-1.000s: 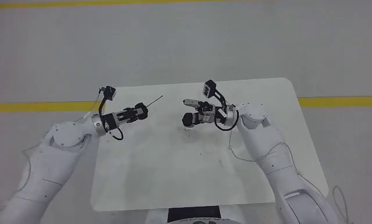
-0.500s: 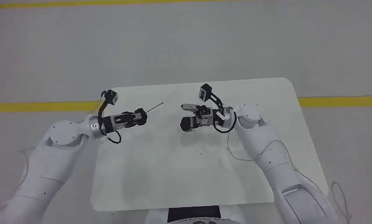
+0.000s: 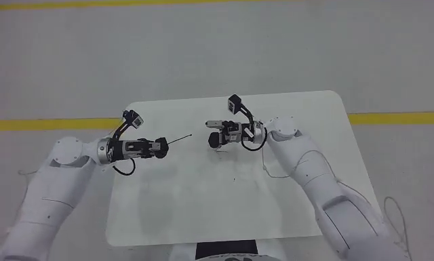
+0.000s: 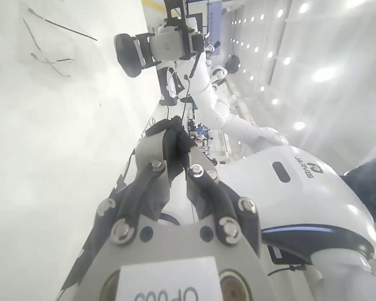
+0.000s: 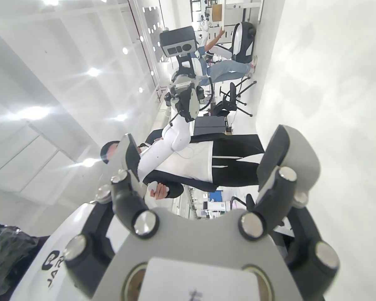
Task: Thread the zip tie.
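Ahead of the left pincer [image 3: 165, 144] clamping it, the zip tie [image 3: 180, 137] pointed at the right pincer [image 3: 211, 133], spread wide.

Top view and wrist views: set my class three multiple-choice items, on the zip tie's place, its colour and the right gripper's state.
1. Where is the zip tie? A in a box; B in the left gripper; C in a person's hand.
2. Its colour? A red; B yellow; C black.
3. The right gripper is: A open, empty; B shut on the tie; C shut, empty.
Key: B, it juts from the shut left gripper; C, a thin black line; A, its fingers stand apart, nothing between.
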`<state>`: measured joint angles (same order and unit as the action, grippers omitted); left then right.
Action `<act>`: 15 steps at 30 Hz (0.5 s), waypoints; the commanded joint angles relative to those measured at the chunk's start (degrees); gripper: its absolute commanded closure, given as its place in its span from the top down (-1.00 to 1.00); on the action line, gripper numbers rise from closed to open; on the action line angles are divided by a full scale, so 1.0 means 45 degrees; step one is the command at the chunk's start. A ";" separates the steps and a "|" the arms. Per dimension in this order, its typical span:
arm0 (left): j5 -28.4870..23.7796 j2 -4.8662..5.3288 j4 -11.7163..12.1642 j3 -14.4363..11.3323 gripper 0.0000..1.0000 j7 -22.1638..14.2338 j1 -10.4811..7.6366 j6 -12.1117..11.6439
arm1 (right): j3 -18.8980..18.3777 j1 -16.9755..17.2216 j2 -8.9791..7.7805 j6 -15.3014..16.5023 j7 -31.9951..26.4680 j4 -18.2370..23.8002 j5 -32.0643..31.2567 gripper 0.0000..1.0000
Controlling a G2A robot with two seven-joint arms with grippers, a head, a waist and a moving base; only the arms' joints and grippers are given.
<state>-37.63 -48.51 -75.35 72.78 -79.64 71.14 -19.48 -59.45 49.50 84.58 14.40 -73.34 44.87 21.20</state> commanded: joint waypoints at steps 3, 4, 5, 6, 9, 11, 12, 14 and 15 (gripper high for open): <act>-0.0004 -0.0005 -0.0024 -0.0014 -1.00 0.0078 0.0011 0.0012 | -0.0007 0.0010 -0.0003 -0.0025 -0.0014 0.0018 0.0006 1.00; 0.0052 -0.0019 -0.0180 -0.0092 -1.00 0.0155 0.0032 0.0004 | 0.0008 0.0139 -0.0004 -0.0072 0.0231 0.0136 0.0004 1.00; 0.0199 -0.0011 -0.0241 -0.0133 -1.00 0.0071 0.0020 0.0009 | 0.0017 0.0250 -0.0010 -0.0121 0.0355 0.0313 0.0040 1.00; 0.0330 0.0003 -0.0280 -0.0158 -1.00 -0.0001 -0.0012 0.0024 | 0.0010 0.0342 -0.0019 -0.0141 0.0375 0.0466 0.0122 1.00; 0.0683 0.0068 -0.0352 -0.0368 -1.00 -0.0001 -0.0084 0.0057 | 0.0058 0.0436 -0.0028 -0.0151 0.0490 0.0777 0.0224 1.00; 0.0832 0.0079 -0.0218 -0.0526 -1.00 -0.0001 -0.0210 0.0051 | 0.0137 0.0448 -0.0010 -0.0066 0.0615 0.0873 0.0279 1.00; 0.0885 0.0071 -0.0223 -0.0553 -1.00 -0.0001 -0.0309 0.0000 | 0.0185 0.0407 -0.0024 0.0092 0.0758 0.0948 0.0020 1.00; 0.0927 0.0062 -0.0202 -0.0553 -1.00 0.0049 -0.0351 0.0000 | 0.0185 0.0407 -0.0024 0.0092 0.0758 0.0948 0.0020 1.00; 0.0927 0.0062 -0.0202 -0.0553 -1.00 0.0049 -0.0351 0.0000 | 0.0185 0.0407 -0.0024 0.0092 0.0758 0.0948 0.0020 1.00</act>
<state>-33.44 -48.23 -76.24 70.27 -79.42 69.52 -19.49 -58.60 51.32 84.46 14.86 -69.88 49.15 21.15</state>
